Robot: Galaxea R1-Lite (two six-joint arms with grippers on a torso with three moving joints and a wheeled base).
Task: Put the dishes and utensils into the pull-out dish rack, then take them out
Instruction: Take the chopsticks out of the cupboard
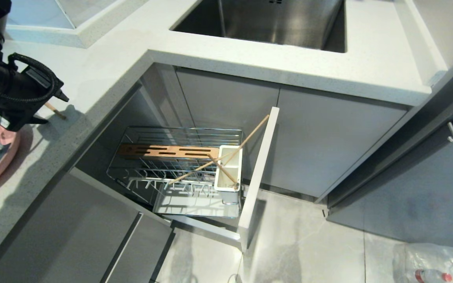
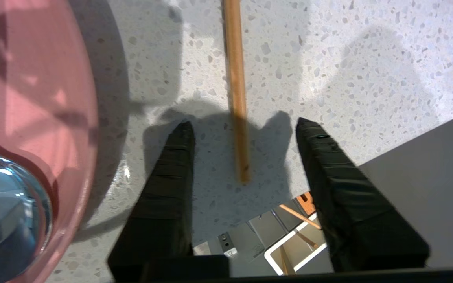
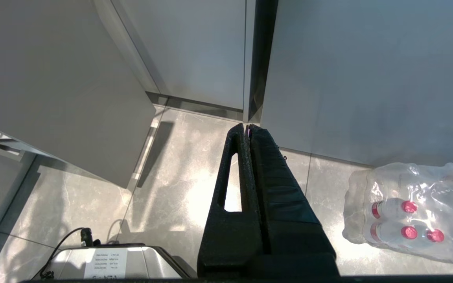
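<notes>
On the speckled counter, my left gripper [image 2: 244, 125] is open. One wooden chopstick [image 2: 236, 78] lies flat between its fingers, touching neither. That chopstick [image 1: 55, 111] pokes out from under the left arm [image 1: 18, 94] in the head view. A pink plate [image 2: 26, 98] lies beside it with a metal spoon [image 2: 6, 212] on it. Below the counter, the pull-out dish rack [image 1: 179, 173] stands drawn out. More chopsticks [image 1: 218, 157] lean in its white utensil cup [image 1: 229, 169]. My right gripper [image 3: 248, 126] hangs shut and empty over the floor.
The rack's tall front panel [image 1: 260, 173] sticks out over the grey floor. A steel sink [image 1: 273, 19] is set in the counter behind it. A wrapped pack of water bottles [image 3: 415, 212] lies on the floor at the right, near grey cabinet doors.
</notes>
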